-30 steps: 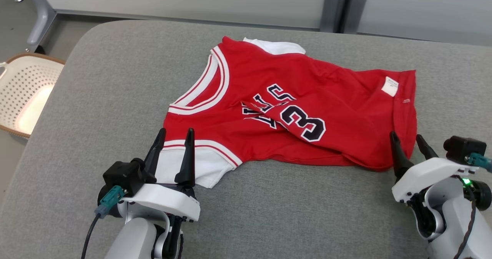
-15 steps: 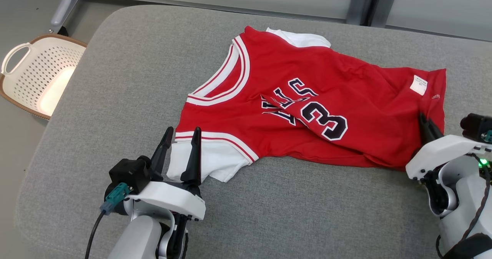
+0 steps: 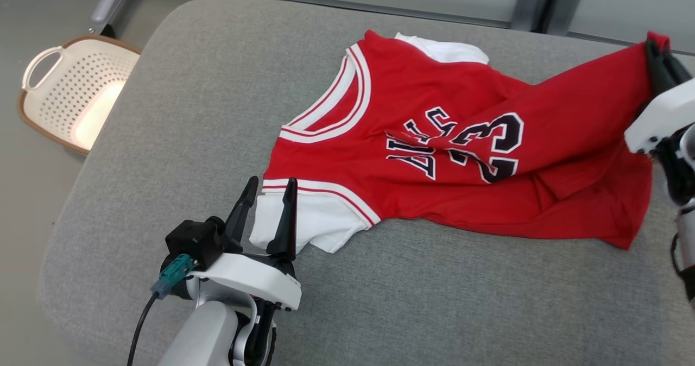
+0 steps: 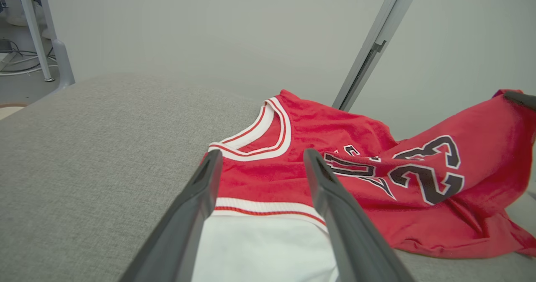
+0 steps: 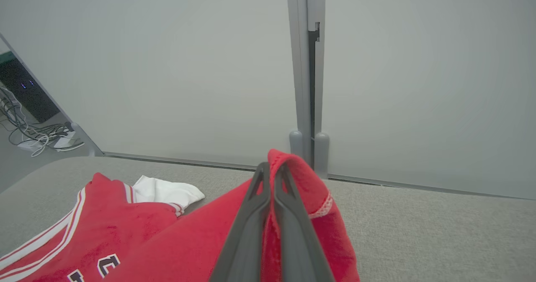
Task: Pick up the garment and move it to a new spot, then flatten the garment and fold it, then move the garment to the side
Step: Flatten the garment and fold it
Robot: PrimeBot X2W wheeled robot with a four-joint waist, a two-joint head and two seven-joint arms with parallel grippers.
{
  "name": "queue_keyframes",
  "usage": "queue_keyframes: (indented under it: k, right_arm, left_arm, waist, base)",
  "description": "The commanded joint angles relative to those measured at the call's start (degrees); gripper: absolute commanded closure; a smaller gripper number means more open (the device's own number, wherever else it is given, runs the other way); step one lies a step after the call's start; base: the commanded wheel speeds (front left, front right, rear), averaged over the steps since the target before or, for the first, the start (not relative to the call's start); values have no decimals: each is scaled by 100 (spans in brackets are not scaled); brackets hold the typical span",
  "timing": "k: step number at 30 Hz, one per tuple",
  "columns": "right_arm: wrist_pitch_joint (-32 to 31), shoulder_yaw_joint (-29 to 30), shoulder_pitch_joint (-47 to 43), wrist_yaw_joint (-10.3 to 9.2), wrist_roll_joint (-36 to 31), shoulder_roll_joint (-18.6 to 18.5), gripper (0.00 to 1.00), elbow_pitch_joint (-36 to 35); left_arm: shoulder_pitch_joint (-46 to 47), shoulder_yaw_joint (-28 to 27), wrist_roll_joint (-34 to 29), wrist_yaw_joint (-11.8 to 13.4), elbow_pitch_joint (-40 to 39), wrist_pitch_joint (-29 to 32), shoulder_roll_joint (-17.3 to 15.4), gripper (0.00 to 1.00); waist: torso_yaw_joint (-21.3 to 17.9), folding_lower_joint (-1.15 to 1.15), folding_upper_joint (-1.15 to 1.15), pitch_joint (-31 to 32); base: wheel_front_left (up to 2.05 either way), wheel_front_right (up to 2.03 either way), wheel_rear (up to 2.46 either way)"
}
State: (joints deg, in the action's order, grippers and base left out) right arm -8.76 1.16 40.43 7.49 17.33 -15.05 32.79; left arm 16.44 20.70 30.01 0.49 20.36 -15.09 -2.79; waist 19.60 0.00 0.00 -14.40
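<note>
- The garment (image 3: 434,154), a red jersey numbered 23, lies mostly on the grey padded surface (image 3: 179,116), neck toward the robot's left; 1 hem corner is held up off it at the far right.
- The right gripper (image 5: 272,168) is clamped together on that corner, cloth pinched between the two fingertips; a corner hold likely lets the fabric hang and open out when lifted.
- The left gripper (image 3: 273,182) has its fingers apart on either side of the white sleeve (image 3: 320,225), gripping nothing; it looks placed to pinch the shoulder end, so that 2 holds could carry the garment level.
- A crease crosses the lettering, so flattening is not yet done.
</note>
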Motion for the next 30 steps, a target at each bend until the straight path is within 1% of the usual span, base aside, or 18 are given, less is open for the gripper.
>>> queue_keyframes:
  k: [1,5,9,13,14,15,19,21,22,25,27,30]
  right_arm:
    - [-99,-71,137,0,-117,-137,100,47]
    - [-272,-210,589,0,-405,-469,100,385]
    - [-199,-261,1034,0,-715,-696,100,908]
    - [88,19,1570,-1,-979,-830,100,1447]
    - [216,184,1703,-1,-1075,-863,36,1589]
    - [295,329,1806,-1,-1187,-851,0,1754]
    - [446,711,2129,0,-1739,-812,0,2340]
    - [463,864,2218,0,-1898,-730,0,2577]
    - [412,913,2231,0,-2023,-654,0,2804]
    - [448,933,2216,0,-2104,-588,0,3034]
    - [579,911,2158,0,-2128,-547,0,3112]
    - [935,851,2047,0,-1992,-438,0,3131]
  left_arm:
    - [92,30,56,-2,-14,-6,-22,0]
    - [197,192,174,-3,-47,-7,-23,0]
    - [265,334,261,16,-66,-6,-20,0]
    - [335,431,328,36,-93,-7,-22,0]
    - [341,450,338,40,-98,-7,-21,0]
    - [351,471,339,43,-95,-7,-21,0]
    - [393,498,351,51,-95,-7,-21,0]
    - [399,476,350,64,-95,-7,-22,0]
    - [413,452,308,58,-79,-7,-21,0]
    - [407,390,258,54,-50,-7,-24,0]
    - [393,325,214,48,-43,-7,-24,0]
    - [340,227,144,21,-31,-7,-25,0]
  waist:
    - [105,0,0,-78]
    - [321,0,0,-221]
    - [526,0,0,-365]
    - [666,0,0,-507]
    - [688,0,0,-543]
    - [708,0,0,-570]
    - [719,0,0,-621]
    - [668,0,0,-619]
    - [588,0,0,-598]
    - [433,0,0,-510]
    - [307,0,0,-419]
    - [111,0,0,-249]
  base:
    - [0,0,0]
    - [0,0,0]
    - [0,0,0]
    - [0,0,0]
    - [0,0,0]
    - [0,0,0]
    - [0,0,0]
    - [0,0,0]
    - [0,0,0]
    - [0,0,0]
    - [0,0,0]
    - [0,0,0]
